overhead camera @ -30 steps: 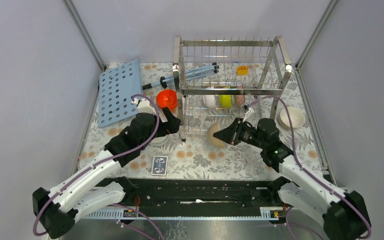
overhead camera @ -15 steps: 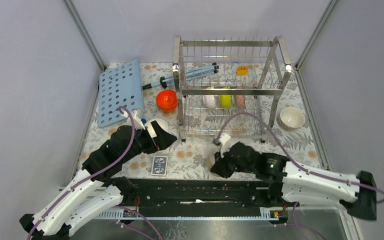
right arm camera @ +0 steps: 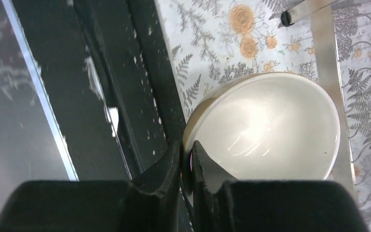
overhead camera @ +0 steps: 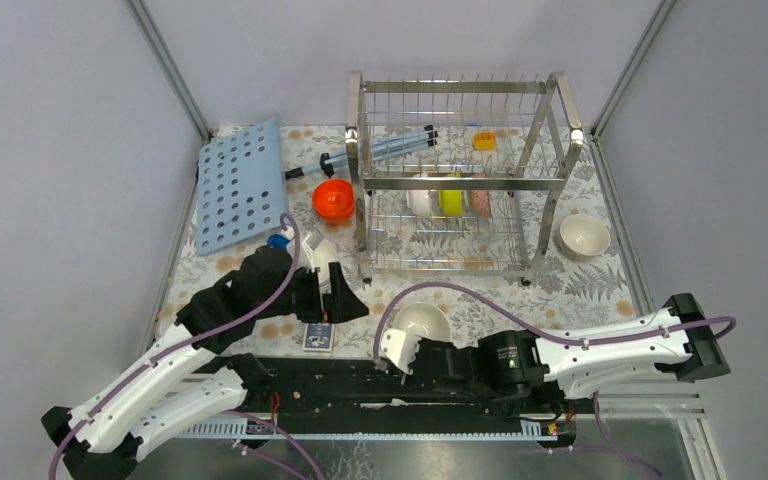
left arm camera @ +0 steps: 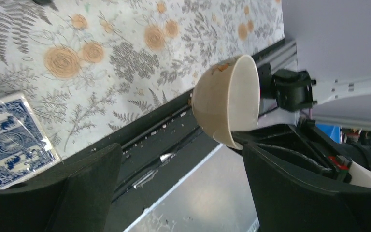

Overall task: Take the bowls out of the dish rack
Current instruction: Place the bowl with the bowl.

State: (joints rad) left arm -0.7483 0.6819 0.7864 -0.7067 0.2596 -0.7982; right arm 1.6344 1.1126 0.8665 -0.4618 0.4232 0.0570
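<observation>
Pinching the rim of a cream ceramic bowl point(right arm camera: 270, 121), the right fingers point(right arm camera: 186, 166) hold it at the front edge of the floral-patterned table point(overhead camera: 580, 290). The left fingers point(overhead camera: 348, 295) are spread wide beside a blue patterned card box point(overhead camera: 318, 333), its print too small to read. The shiny steel-wire dish rack point(overhead camera: 460, 184) stands behind, a white bowl point(overhead camera: 419, 200) and a yellow bowl point(overhead camera: 451, 199) upright in its lower tier.

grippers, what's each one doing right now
Left gripper: open, holding nothing.
Right gripper: shut on the rim of the cream bowl.
</observation>
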